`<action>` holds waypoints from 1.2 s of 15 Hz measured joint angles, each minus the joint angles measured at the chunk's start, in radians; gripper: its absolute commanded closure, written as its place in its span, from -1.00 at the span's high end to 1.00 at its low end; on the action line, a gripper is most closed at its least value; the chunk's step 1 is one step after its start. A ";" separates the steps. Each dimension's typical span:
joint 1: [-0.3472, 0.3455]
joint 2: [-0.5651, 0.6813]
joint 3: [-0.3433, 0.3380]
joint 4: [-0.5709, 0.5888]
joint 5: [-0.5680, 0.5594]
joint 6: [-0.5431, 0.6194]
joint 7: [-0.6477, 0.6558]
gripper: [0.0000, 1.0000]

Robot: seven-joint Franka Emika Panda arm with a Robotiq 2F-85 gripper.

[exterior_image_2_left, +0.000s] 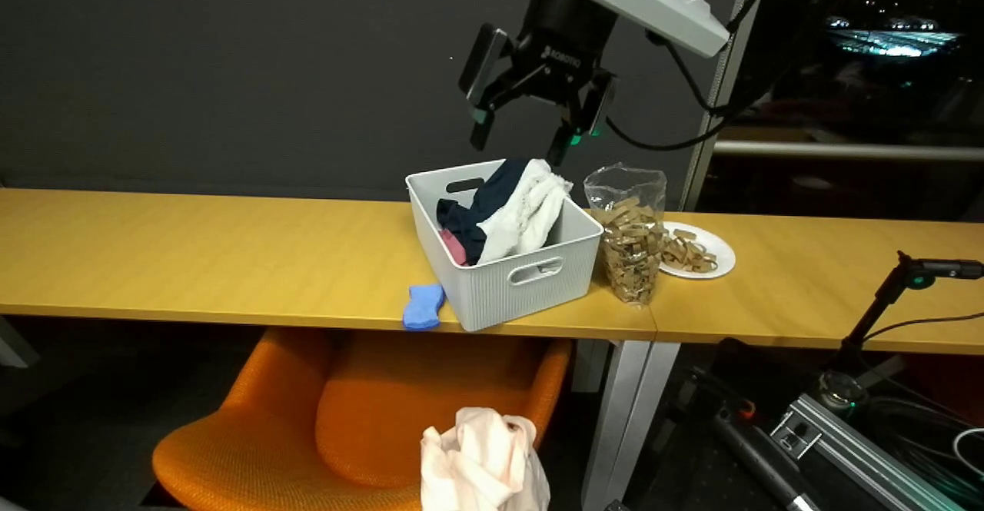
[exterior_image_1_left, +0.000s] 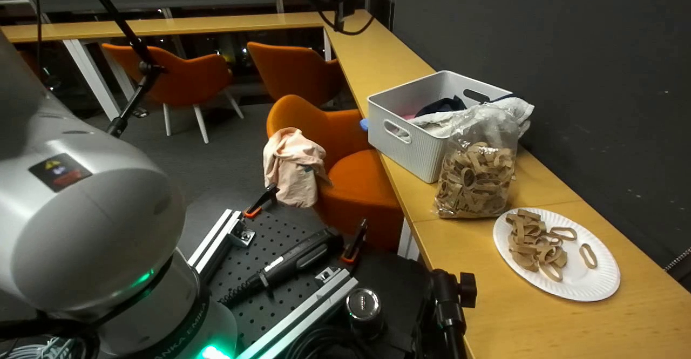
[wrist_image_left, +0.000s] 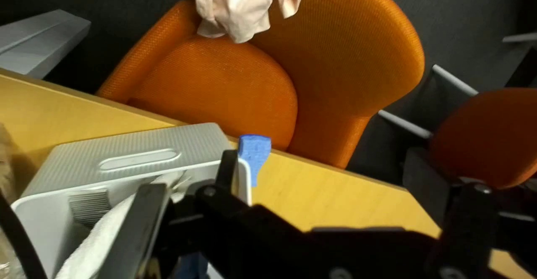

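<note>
– What is the claw [exterior_image_2_left: 519,144] doing?
– It is hanging, spread wide, higher than the basket [exterior_image_2_left: 523,297], which is sitting on the desk [exterior_image_2_left: 192,257], white and navy fabric [exterior_image_2_left: 526,211] lying inside.

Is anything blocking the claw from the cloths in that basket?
Nothing visible does. The open gripper hangs higher than the basket, whose top is open, and the white cloth and dark blue cloth lie uncovered inside. The clear bag stands beside the basket, not between.
</note>
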 measured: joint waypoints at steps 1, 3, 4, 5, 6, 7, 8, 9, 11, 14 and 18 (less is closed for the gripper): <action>-0.018 -0.004 -0.019 -0.001 -0.010 0.000 0.000 1.00; -0.057 -0.002 -0.058 -0.005 -0.031 0.007 -0.001 1.00; -0.076 0.002 -0.075 -0.007 -0.046 0.014 -0.001 1.00; -0.094 0.007 -0.092 -0.010 -0.061 0.022 -0.001 1.00; -0.111 0.014 -0.106 -0.013 -0.076 0.033 0.000 1.00; -0.126 0.021 -0.120 -0.014 -0.091 0.042 0.001 1.00; -0.141 0.027 -0.132 -0.015 -0.103 0.054 0.002 1.00; -0.155 0.029 -0.145 -0.016 -0.114 0.061 0.004 1.00; -0.183 0.027 -0.171 -0.024 -0.130 0.072 0.008 1.00; -0.213 0.019 -0.202 -0.040 -0.131 0.072 0.005 1.00; -0.205 0.023 -0.199 -0.040 -0.131 0.072 0.005 1.00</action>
